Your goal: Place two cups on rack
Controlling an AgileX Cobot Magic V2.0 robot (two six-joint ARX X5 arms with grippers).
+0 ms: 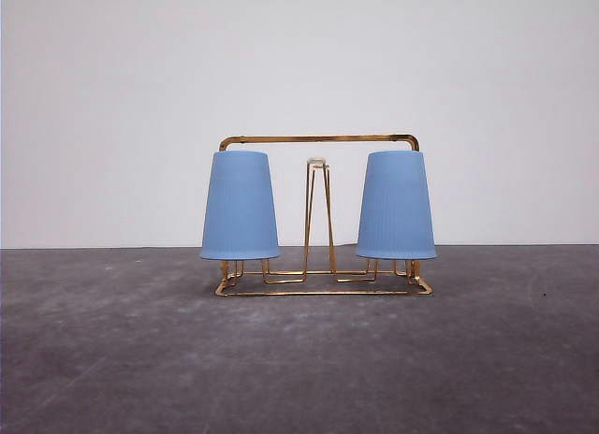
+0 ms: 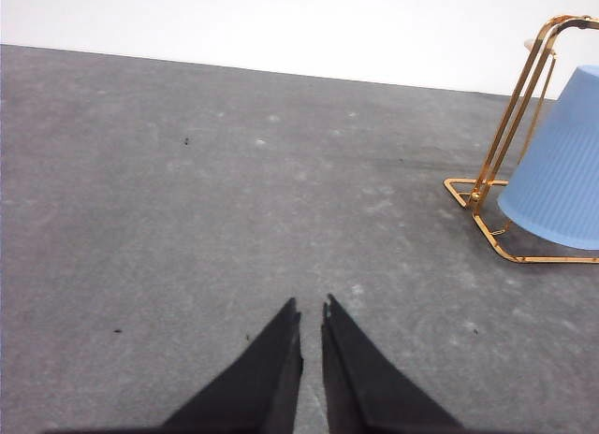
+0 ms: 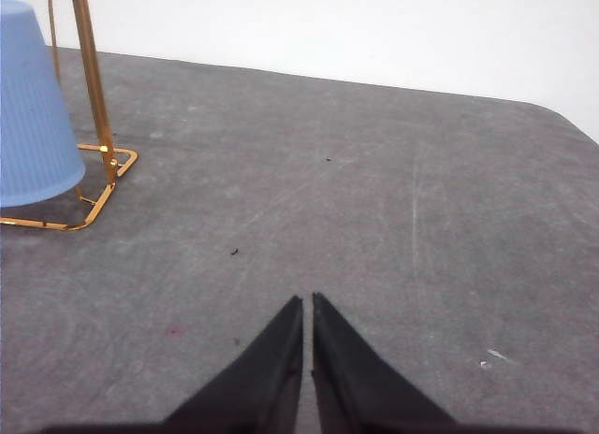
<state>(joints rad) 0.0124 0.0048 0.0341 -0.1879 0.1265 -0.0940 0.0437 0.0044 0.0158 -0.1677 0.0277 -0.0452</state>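
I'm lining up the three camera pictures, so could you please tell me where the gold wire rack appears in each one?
Front view: the rack stands mid-picture on the grey table, an upside-down blue cup on each end.
Left wrist view: its end frame is at the right edge, beside a blue cup.
Right wrist view: its other end frame is at the upper left, beside a blue cup.
Shared landmark: the rack's gold handle arch.

The front camera looks level and forward across the desk (image 1: 299,359) at the rack (image 1: 318,139). Each wrist camera looks down along its gripper, seeing a different rack end.
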